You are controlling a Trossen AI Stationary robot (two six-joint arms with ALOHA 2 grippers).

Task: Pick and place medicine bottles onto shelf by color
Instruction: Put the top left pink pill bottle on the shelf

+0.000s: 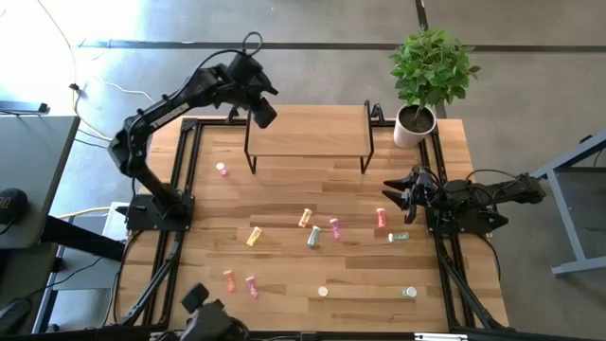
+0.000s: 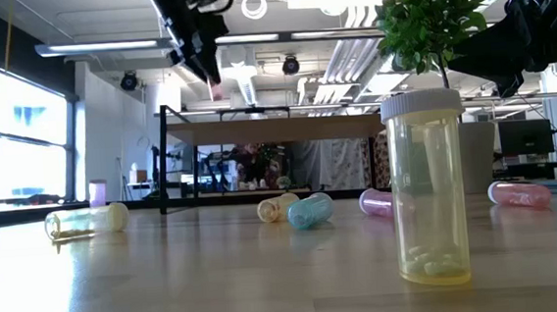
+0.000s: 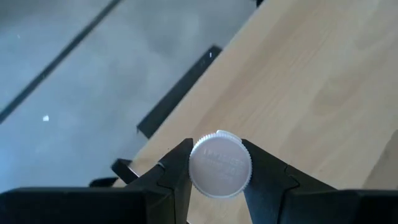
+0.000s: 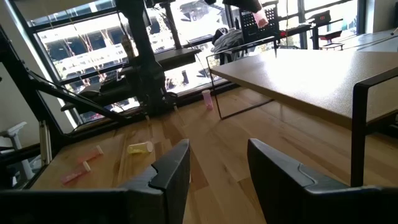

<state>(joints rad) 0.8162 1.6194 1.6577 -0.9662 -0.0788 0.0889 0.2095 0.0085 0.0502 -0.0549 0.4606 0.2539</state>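
Capped bottle (image 3: 220, 165) in left gripper (image 3: 216, 169)

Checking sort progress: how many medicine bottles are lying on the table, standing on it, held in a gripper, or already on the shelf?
Lying bottles on the table: 8
Standing bottles on the table: 3
Held bottle in the left gripper: 1
On the shelf: 0
Total: 12
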